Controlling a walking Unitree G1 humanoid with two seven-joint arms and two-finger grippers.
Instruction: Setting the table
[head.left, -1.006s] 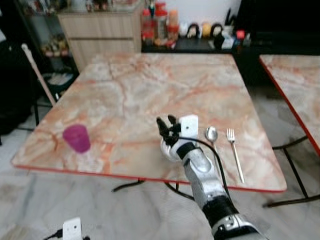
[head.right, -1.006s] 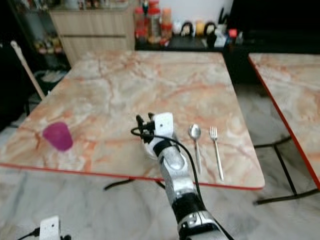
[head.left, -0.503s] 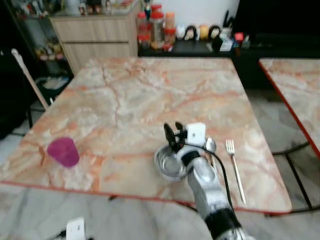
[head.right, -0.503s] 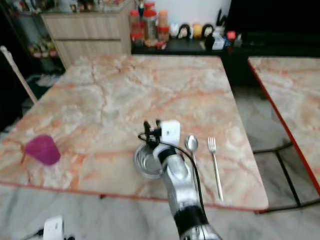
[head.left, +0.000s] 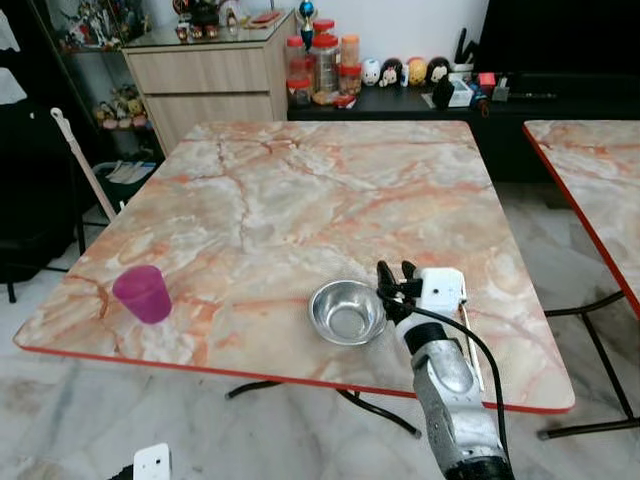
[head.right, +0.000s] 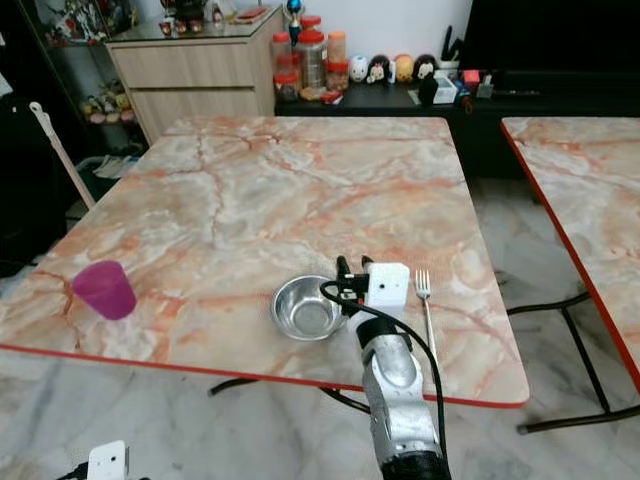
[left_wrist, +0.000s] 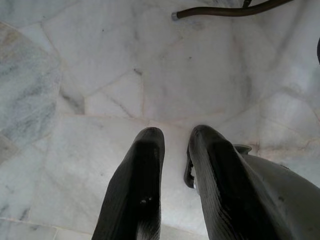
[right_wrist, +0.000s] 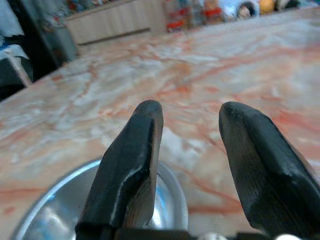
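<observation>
Bowl (head.left: 346, 311) is the landmark here: a small steel one, empty, sitting flat on the marble worktop (head.left: 300, 190) close to its near edge. A second ago the right tool was directly over it and hid most of it; half a second ago the bowl showed beneath the fingers; now the right tool (head.left: 394, 281) hangs just beside the bowl's right rim, fingers spread apart with nothing between them, as the right wrist view confirms with the rim showing below the two black fingers (right_wrist: 134, 170). The arm has moved to the right and slightly down, and the camera has also shifted, so part of that change is the head moving.

My reading is that the bowl has been set down and released, so this item of the place setting is done. A fork (head.right: 426, 300) lies beyond the tool on the bowl's right, parallel to the worktop's side edge; the spoon seen earlier between bowl and fork is now hidden behind the wrist camera. A purple cup (head.left: 142, 293) stands well to the bowl's left, near the left corner, and probably wants bringing closer to the setting next.

The left tool (left_wrist: 172, 150) hangs idle, pointing at the tiled floor, its fingers narrowly parted and holding nothing.
</observation>
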